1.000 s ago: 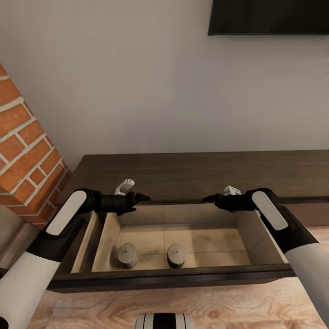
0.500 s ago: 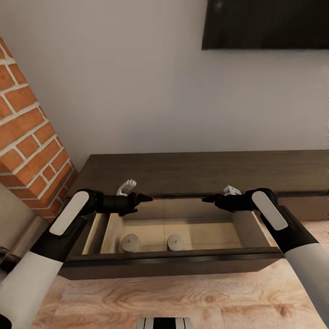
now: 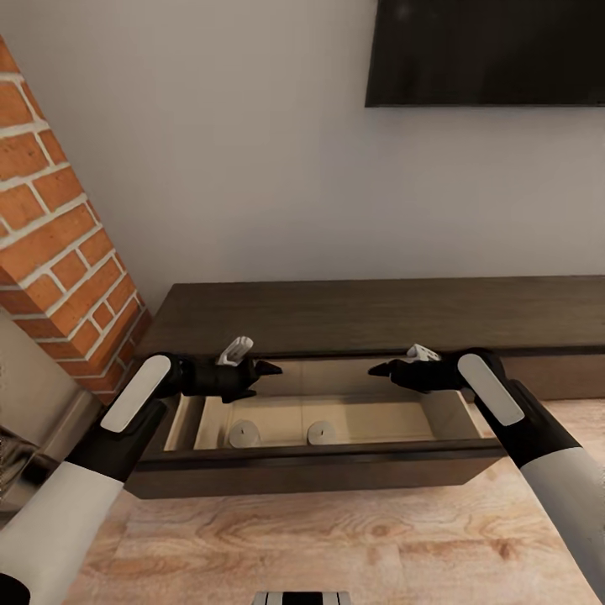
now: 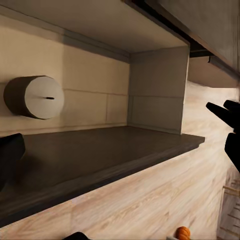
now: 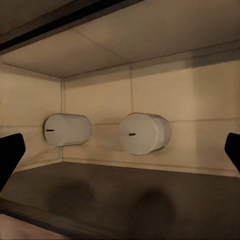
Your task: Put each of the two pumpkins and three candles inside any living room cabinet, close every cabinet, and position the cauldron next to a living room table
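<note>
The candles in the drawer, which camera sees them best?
The right wrist view: both candles appear large and whole against the cabinet drawer's pale inside. The head view shows both, small, partly hidden behind the drawer's front. The left wrist view shows one candle.

No text, label, brand, number or sign can be read in any view — the cabinet (image 3: 370,315), the candles (image 5: 145,132) in its drawer, the dark screen (image 3: 487,50) at 1 o'clock and the brick column (image 3: 50,252) are all unmarked.
</note>
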Available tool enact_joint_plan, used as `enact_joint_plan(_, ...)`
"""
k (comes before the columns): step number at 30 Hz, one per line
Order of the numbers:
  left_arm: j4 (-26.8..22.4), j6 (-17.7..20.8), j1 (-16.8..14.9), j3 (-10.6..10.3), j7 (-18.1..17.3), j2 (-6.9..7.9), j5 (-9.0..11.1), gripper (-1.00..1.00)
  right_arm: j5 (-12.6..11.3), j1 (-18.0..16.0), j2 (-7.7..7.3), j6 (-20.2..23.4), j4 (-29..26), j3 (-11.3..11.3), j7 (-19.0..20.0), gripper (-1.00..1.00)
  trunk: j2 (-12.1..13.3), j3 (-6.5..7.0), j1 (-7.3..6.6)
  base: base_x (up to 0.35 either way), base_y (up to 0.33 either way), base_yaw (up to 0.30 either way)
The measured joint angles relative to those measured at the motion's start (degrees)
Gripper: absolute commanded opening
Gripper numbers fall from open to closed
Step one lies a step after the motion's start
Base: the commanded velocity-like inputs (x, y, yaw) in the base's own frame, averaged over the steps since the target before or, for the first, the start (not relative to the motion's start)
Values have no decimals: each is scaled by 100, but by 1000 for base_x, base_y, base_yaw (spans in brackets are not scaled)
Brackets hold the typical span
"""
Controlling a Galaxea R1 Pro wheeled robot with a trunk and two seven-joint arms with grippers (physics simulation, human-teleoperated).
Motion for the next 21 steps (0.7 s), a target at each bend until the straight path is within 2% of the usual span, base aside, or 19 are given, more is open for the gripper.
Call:
enact_joint_plan(7, -222, 76, -21, -10, 50, 33, 2, 100, -2, -8, -26, 21, 14, 38, -5, 100, 281, 126, -154, 0, 0, 0)
enact_joint_plan(9, -250, 98, -5, -53, 57, 98, -1, 100, -7, -8, -54, 30, 10, 171, -7, 100, 361, 161, -198, 0, 0, 0)
enact_joint_plan(10, -246, 104, 3, -89, 59, 140, 0, 100, -13, -8, -59, 31, 7, 311, -4, 100, 401, 179, -219, 0, 0, 0)
enact_joint_plan(12, -204, 108, 12, -282, 60, 206, 11, 100, -34, -8, -69, 32, 3, 725, 32, 100, 481, 215, -263, 0, 0, 0)
enact_joint_plan(13, -195, 108, 13, -347, 60, 216, 15, 100, -51, -8, -71, 33, 4, 824, 44, 100, 521, 233, -285, -70, 0, 0)
enact_joint_plan(14, -174, 109, 16, -553, 59, 234, 22, 100, -187, -8, -94, 33, 15, 1061, 69, 100, 562, 251, -307, -159, 0, 0)
enact_joint_plan(15, -155, 110, 16, -706, 60, 244, 25, 100, -312, -8, -129, 33, 18, 1204, 80, 100, 602, 269, -329, -218, 0, 0)
enact_joint_plan(19, 96, 112, 42, -1289, 54, 265, 33, 100, -928, -8, -397, 34, 13, 1889, 95, 100, 762, 341, -417, -224, 0, 0)
enact_joint_plan(20, 284, 116, 78, -1467, 52, 266, 26, 100, -1055, -8, -477, 30, 18, 2193, 96, 100, 764, 341, -417, -21, 0, 0)
enact_joint_plan(21, 733, 122, 172, -1848, 40, 247, 69, 100, -1165, 2, -688, 15, 28, 2903, 128, 100, 764, 339, -416, -14, 0, 0)
